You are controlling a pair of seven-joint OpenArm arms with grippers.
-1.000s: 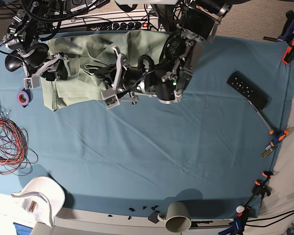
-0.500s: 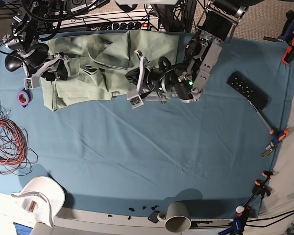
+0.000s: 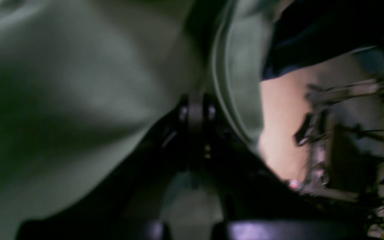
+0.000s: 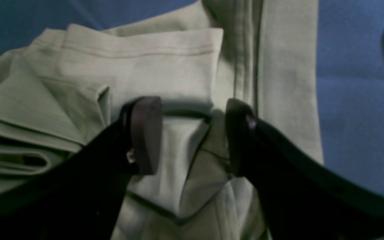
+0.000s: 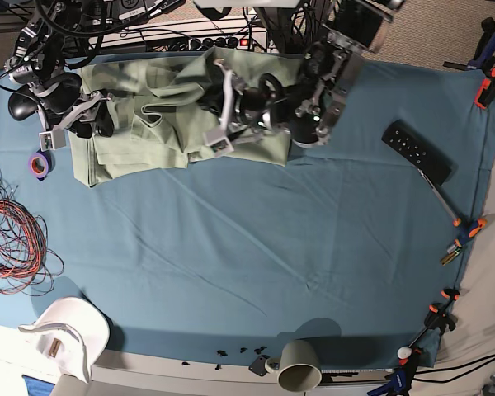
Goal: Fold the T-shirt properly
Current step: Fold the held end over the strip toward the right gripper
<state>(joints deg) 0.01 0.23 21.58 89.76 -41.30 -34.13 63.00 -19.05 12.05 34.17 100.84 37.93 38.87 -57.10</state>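
The pale sage-green T-shirt [image 5: 140, 140] lies rumpled and partly folded at the back left of the blue table cloth [image 5: 256, 247]. My left gripper [image 5: 208, 106] is over the shirt's right part. In the left wrist view its gripper [image 3: 195, 111] is shut, with the T-shirt [image 3: 78, 83] pinched at the tips and draped around them. My right gripper [image 5: 89, 125] hovers at the shirt's left end. In the right wrist view that gripper [image 4: 193, 133] is open, with the T-shirt [image 4: 138, 63] lying in folded, hemmed layers under it and nothing between the fingers.
A purple tape roll [image 5: 40, 165] sits just left of the shirt. Orange wires [image 5: 12, 239] lie at the left edge. A black remote [image 5: 417, 153] and a screwdriver [image 5: 445, 202] are on the right, and clamps line that edge. A grey cup [image 5: 301, 367] and a white object [image 5: 66, 330] stand at the front.
My left arm has shifted a little toward the back and down, still over the shirt. Green fabric now lies spread below it on the right. The right arm has not moved.
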